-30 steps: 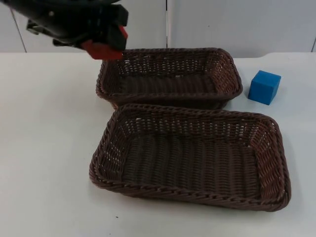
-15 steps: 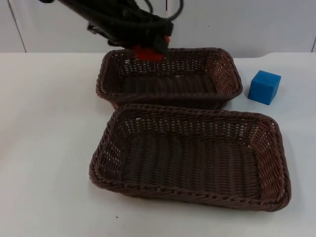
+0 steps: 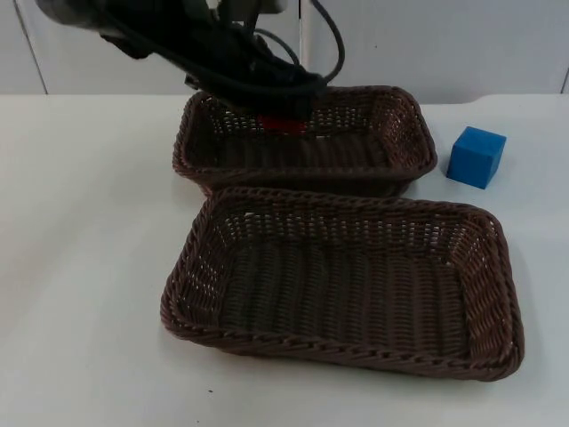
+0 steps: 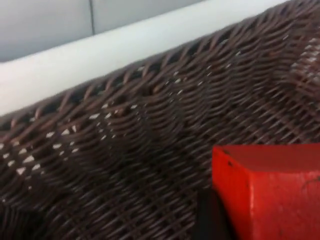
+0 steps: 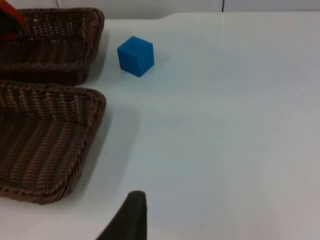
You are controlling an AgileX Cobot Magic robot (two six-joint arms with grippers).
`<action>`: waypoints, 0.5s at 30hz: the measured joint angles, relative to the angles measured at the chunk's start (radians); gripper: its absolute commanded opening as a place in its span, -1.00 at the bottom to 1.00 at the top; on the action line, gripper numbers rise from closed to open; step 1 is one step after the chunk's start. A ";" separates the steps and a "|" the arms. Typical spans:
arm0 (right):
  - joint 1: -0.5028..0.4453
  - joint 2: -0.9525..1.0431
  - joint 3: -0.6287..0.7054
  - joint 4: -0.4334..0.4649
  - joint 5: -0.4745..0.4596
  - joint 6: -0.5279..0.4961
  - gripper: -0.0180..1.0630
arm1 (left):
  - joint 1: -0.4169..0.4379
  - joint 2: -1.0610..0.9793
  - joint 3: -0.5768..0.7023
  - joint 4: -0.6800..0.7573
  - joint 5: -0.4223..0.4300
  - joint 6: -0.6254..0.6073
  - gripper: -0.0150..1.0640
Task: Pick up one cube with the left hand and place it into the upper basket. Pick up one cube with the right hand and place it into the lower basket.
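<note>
The upper basket (image 3: 307,138) is taken as the landmark. The left gripper (image 3: 283,117) is seen from the top view above the rear part of this basket, its fingers closed on the red cube (image 3: 283,124), which is held inside the rim line, near the basket's far wall. From the left wrist view, the red cube (image 4: 267,192) is observed clear of the woven wall of the upper basket (image 4: 125,150), a detail not resolved from above; whether it touches the basket floor cannot be told. The lower basket (image 3: 342,280) is set just in front of the upper basket, the two rims nearly touching. The blue cube (image 3: 476,157) is found on the tabletop (image 3: 80,231) just beside the upper basket's right end. The right wrist view records the blue cube (image 5: 135,55) standing apart from both baskets, with the right gripper (image 5: 131,215) waiting well away over bare tabletop; the state of its fingers cannot be told.
</note>
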 measured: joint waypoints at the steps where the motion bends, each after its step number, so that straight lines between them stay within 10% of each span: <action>1: 0.000 0.000 0.000 0.000 0.000 0.000 0.98 | 0.000 0.008 0.000 0.000 -0.002 0.000 -0.98; 15: 0.000 0.000 0.000 0.000 0.000 0.000 0.98 | 0.000 0.066 -0.006 0.000 0.002 0.000 -0.98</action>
